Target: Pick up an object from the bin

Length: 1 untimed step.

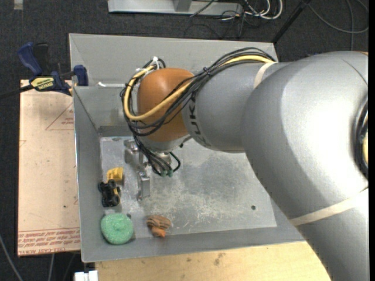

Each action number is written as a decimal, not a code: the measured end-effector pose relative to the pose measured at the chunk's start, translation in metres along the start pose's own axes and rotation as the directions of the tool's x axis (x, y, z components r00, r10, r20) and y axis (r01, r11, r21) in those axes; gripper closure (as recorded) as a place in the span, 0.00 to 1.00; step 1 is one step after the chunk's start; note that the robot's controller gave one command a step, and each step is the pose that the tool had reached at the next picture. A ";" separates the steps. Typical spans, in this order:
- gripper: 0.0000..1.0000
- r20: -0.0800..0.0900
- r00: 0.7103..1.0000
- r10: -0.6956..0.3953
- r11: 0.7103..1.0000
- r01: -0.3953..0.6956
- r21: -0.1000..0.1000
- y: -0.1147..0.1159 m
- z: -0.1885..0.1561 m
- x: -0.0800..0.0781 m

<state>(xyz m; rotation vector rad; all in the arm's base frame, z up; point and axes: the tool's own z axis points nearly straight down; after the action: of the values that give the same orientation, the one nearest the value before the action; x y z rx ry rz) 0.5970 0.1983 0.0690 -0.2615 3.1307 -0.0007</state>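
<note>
Gripper (pixel 142 191) points down at the floor of the grey bin (pixel 222 180), tip low over bare scuffed metal in the left half of the floor; how wide it stands cannot be told from this angle, and it has no thing visibly in its grasp. Nearest thing to the gripper: a small yellow piece (pixel 115 174), just beside it on the left, apart from it, lying on the floor. A black piece (pixel 108 193), blocky and irregular, sits left of and slightly below the gripper, touching or nearly touching the yellow piece's lower edge. A brown lump (pixel 158 224), crumpled, with an orange patch, lies below the gripper and a little right, near the bin's front wall, well apart from the tip. A green disc (pixel 117 228), round and spongy-looking, is below and left of the gripper, in the bin's front left corner, next to the brown lump but apart from it. Above the gripper is the wrist's rounded orange cover (pixel 164 104), with yellow and black cables (pixel 146 113) looped around it. From there the thick grey arm (pixel 281 116) runs off up and to the right of the gripper, covering the bin's right side.
</note>
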 end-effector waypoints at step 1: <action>0.00 0.004 0.999 -0.035 0.999 0.035 -0.004 0.028 -0.010 -0.016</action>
<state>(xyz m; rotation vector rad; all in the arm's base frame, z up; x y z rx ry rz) 0.6076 0.2286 0.0790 -0.3162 3.1225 0.0067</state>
